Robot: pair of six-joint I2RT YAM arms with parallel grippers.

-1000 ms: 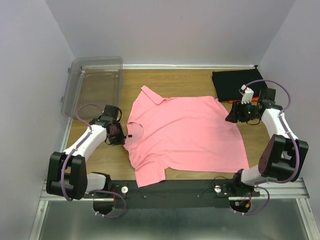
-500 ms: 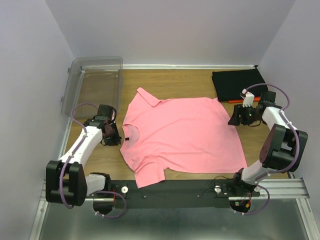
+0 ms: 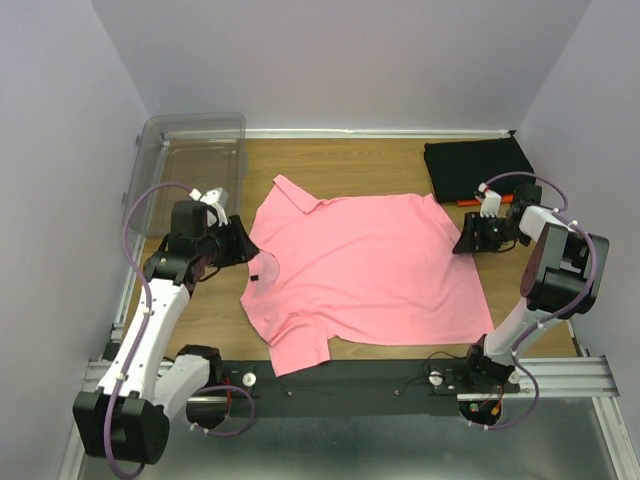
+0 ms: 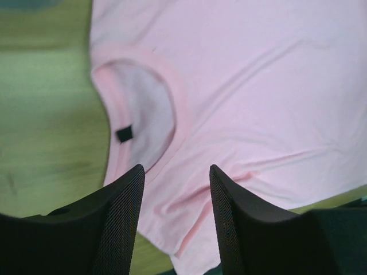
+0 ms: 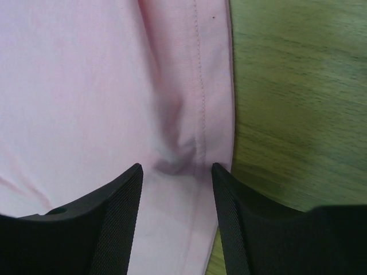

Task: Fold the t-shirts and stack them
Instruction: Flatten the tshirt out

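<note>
At the left gripper (image 4: 175,172): stands parted, grips nothing, hangs well above the salmon-pink t-shirt (image 4: 258,86) close to its neck opening. Looks down between two black fingers (image 4: 123,217) onto the round collar (image 4: 175,109) and the small dark neck label (image 4: 124,134) sewn inside the back of it. Shows soft creases running from the collar toward the shirt's edge.

At the right gripper (image 5: 176,167): stands parted too, low over the stitched hem (image 5: 200,69) at the opposite end of the same shirt. Frames a small pucker of pink cloth just ahead of the fingertips, and clamps nothing. Cannot tell whether the tips press on the cloth.

Farther out, in the top view: lies spread nearly flat across the middle of the wooden table (image 3: 350,160), neck toward the left arm, hem toward the right. Plain in colour, lightly wrinkled. Has a far sleeve (image 3: 292,190) with its edge turned over, and a near sleeve (image 3: 300,350) reaching onto the black rail (image 3: 380,375) at the table's near edge.

Beyond the right gripper, in the far right corner: a black t-shirt (image 3: 475,165) folded into a rectangle, on top of an orange t-shirt (image 3: 468,202) seen only as a thin strip. Sits just beside the pink shirt's far hem corner.

In the far left corner: a clear plastic bin (image 3: 195,120).
</note>
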